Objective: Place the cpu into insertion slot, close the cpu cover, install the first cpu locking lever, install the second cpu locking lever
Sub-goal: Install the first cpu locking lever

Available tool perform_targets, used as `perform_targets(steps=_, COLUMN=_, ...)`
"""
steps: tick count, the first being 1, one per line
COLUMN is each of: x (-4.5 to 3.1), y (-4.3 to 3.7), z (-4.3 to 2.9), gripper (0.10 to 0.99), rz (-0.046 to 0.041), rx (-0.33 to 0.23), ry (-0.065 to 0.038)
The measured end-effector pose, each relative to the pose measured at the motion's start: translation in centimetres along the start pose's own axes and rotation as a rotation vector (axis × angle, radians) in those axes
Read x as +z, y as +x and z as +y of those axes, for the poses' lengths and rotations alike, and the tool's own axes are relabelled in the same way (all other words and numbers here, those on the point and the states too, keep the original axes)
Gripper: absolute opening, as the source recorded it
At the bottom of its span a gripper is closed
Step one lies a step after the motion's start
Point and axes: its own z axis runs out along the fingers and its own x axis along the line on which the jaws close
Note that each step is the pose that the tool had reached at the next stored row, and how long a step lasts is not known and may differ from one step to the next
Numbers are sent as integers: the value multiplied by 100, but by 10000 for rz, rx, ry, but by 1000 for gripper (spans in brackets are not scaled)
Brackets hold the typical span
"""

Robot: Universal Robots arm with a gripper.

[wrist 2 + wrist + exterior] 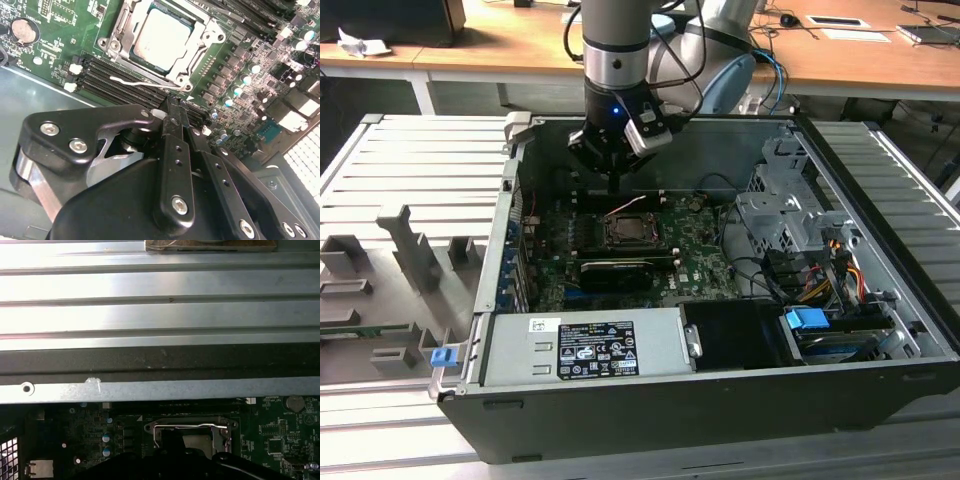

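Silvery-grey, the cpu point(161, 34) sits in the insertion slot point(131, 50) at the upper centre of the second wrist view, with the cpu cover point(172, 75) framing it. The gripper point(171, 111) hangs just beside — fingers point(172, 131) pressed together, holding nothing. A descent slightly off line could scrape the memory slots point(115, 80) or bend a thin lever point(137, 81).

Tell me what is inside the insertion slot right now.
The cpu sits in the insertion slot, with the cpu cover framing it. The socket's contacts beneath are covered.
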Motion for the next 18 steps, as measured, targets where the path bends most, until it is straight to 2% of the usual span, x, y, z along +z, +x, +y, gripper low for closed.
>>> perform_targets(steps=3, x=18, y=-40, z=1, gripper=106, rz=1, rx=-80, ry=-1)
perform_targets(steps=9, x=78, y=-62, z=2, gripper=106, rz=-4, rx=-545, ry=-4)
perform_targets(steps=13, x=171, y=-153, z=46, gripper=106, rz=-3, rx=-545, ry=-3)
perform_targets(steps=16, x=209, y=-171, z=79, gripper=106, rz=-4, rx=-558, ry=-5)
perform_targets(steps=18, x=222, y=-171, z=79, gripper=106, rz=4, rx=-849, ry=-10)
